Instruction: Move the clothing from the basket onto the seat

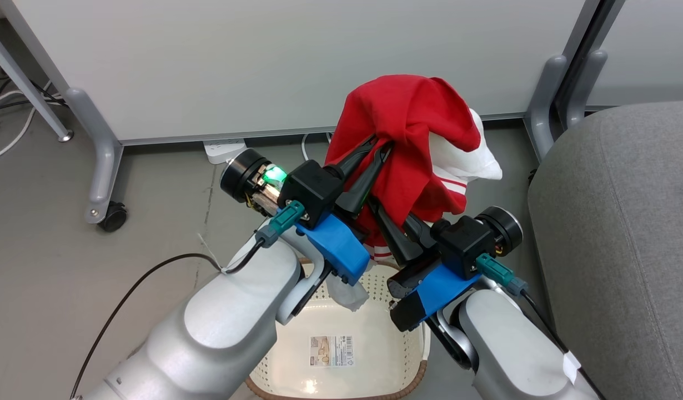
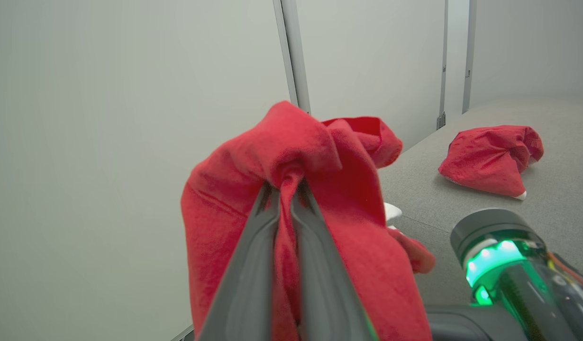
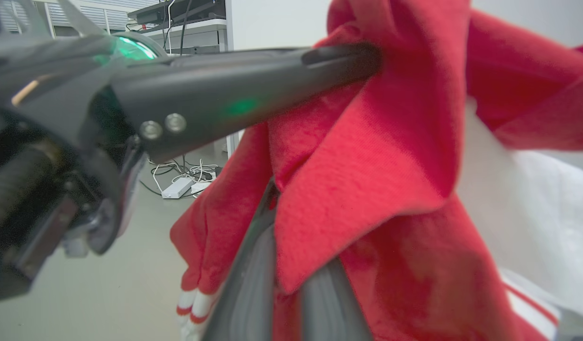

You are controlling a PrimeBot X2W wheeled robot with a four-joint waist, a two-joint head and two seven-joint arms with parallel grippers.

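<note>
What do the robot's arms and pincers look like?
Smooth, rounded silver-grey shells cover the left arm and right arm. The left gripper and right gripper are black blocks with two long tapered dark fingers, on bright blue brackets with teal plugs. A black cable runs to the left arm.

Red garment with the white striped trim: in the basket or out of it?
Out. The garment hangs bunched above the basket, pinched by the left claw and the right claw.

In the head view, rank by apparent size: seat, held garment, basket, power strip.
1. seat
2. held garment and basket: look alike, and the arms hide part of the basket
3. power strip
</note>
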